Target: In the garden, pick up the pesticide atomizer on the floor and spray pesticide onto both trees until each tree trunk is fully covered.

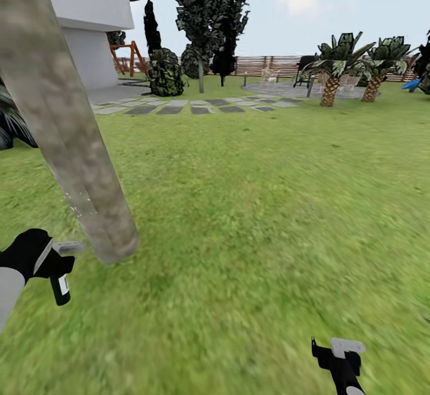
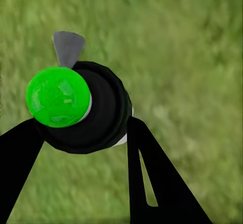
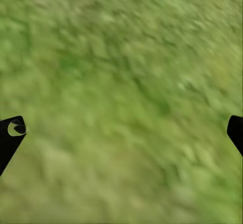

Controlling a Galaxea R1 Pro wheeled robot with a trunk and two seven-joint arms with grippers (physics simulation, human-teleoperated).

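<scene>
While the left pincer (image 1: pixel 57 264) grips the atomizer (image 1: pixel 60 289), the dark bottle hangs below it over the lawn (image 1: pixel 251 216), just beside the base of the trunk (image 1: pixel 65 138) that leans across the head view's left. In the left wrist view the fingers (image 2: pixel 152 178) clamp the bottle's black body (image 2: pixel 104 112), whose top shows bright green. The right pincer (image 1: pixel 340 356) hovers low over grass, its fingers (image 3: pixel 11 138) spread wide with nothing between them.
</scene>
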